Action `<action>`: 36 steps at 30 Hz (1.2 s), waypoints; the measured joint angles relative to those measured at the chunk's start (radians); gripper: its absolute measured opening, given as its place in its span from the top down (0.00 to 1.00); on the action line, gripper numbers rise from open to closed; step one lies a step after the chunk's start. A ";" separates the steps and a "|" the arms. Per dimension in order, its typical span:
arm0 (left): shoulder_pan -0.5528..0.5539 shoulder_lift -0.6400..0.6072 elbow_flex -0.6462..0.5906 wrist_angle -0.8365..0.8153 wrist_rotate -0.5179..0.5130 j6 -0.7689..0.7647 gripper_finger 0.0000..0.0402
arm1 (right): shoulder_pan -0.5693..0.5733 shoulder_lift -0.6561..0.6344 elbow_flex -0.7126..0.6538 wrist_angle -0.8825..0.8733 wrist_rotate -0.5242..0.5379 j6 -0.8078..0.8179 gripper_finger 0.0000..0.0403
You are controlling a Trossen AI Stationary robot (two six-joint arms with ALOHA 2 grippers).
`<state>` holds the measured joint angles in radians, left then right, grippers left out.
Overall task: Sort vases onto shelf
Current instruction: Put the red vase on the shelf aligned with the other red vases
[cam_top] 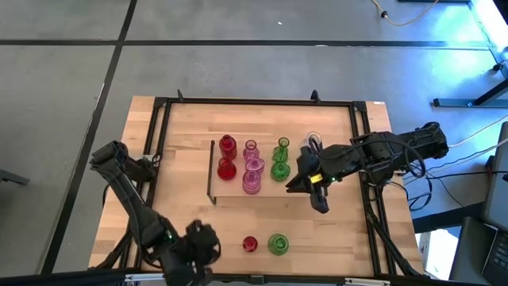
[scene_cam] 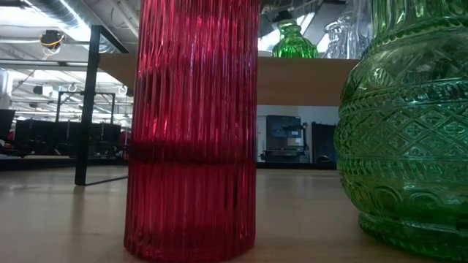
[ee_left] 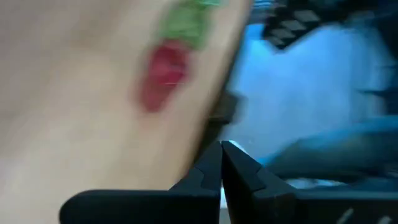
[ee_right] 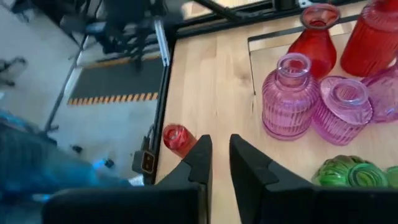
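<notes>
On the shelf (cam_top: 238, 193) stand red vases (cam_top: 227, 156), pink vases (cam_top: 252, 168), green vases (cam_top: 280, 159) and clear vases (cam_top: 313, 143). A small red ribbed vase (cam_top: 250, 244) and a round green vase (cam_top: 278, 244) stand on the table near its near edge; the low view shows this red vase (scene_cam: 191, 124) and green vase (scene_cam: 406, 131) close up. My right gripper (cam_top: 295, 185) hovers over the shelf's right part beside the green vases, open by a narrow gap (ee_right: 221, 155), holding nothing. My left gripper (cam_top: 206, 240) is shut (ee_left: 222, 158), left of the small red vase.
A black metal frame (cam_top: 163, 127) runs around the tabletop. In the right wrist view, pink vases (ee_right: 292, 93), red vases (ee_right: 314, 37) and a green vase (ee_right: 345, 171) crowd the shelf. Bare table lies between the shelf's near edge and the two vases standing on the table.
</notes>
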<state>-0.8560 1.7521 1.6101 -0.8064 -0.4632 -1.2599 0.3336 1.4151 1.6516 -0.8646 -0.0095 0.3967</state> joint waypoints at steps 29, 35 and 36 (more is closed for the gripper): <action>0.360 -0.008 -0.219 0.448 0.403 -0.123 1.00 | 0.001 -0.128 0.001 -0.018 -0.181 -0.017 0.90; 0.357 -0.008 -0.219 0.452 0.513 -0.121 1.00 | 0.001 -0.155 0.001 -0.022 -0.138 -0.037 0.90; 0.357 -0.008 -0.219 0.451 0.526 -0.121 1.00 | 0.001 -0.157 0.001 -0.022 -0.138 -0.039 0.90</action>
<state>-0.4989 1.7443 1.3914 -0.3551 0.0628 -1.3814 0.3347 1.2584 1.6524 -0.8871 -0.1475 0.3581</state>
